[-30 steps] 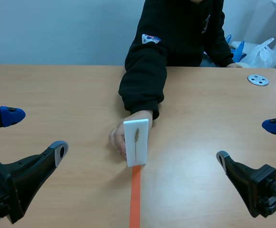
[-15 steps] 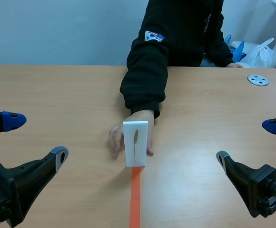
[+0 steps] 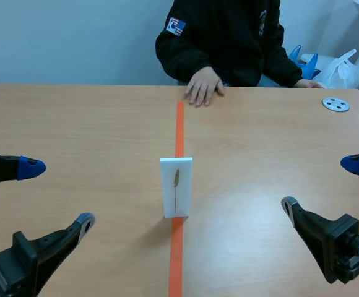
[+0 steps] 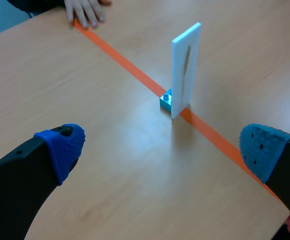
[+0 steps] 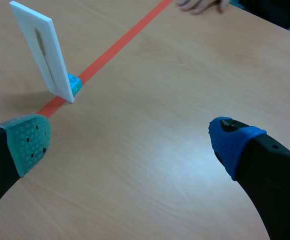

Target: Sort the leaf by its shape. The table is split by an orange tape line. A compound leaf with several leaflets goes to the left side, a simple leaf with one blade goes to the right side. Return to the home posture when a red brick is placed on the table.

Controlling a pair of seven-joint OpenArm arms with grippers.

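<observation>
A white card [image 3: 176,187] stands upright on the orange tape line [image 3: 179,130] at the table's middle, held by a small blue brick [image 4: 166,101] at its foot. On the card is one narrow, slender leaf [image 3: 176,180], a single blade on a thin stalk. The card [image 4: 185,67] is ahead of my open left gripper [image 4: 160,152], well beyond its fingertips. My right gripper [image 5: 130,137] is open too, with the card [image 5: 44,50] ahead of it and off toward its grey-green pad. Both grippers, left [image 3: 56,195] and right [image 3: 325,182], hang low near the table's front, holding nothing.
A person in a dark top sits across the table, one hand [image 3: 200,86] resting on the far end of the tape line. A small round metal disc [image 3: 335,104] lies at the far right. White and blue bags [image 3: 328,67] sit behind the table's far right corner.
The person's hand let go of the card and drew back to the table's far edge, uncovering the far tape. The card stands alone. My left gripper shifted slightly lower and to the right.
</observation>
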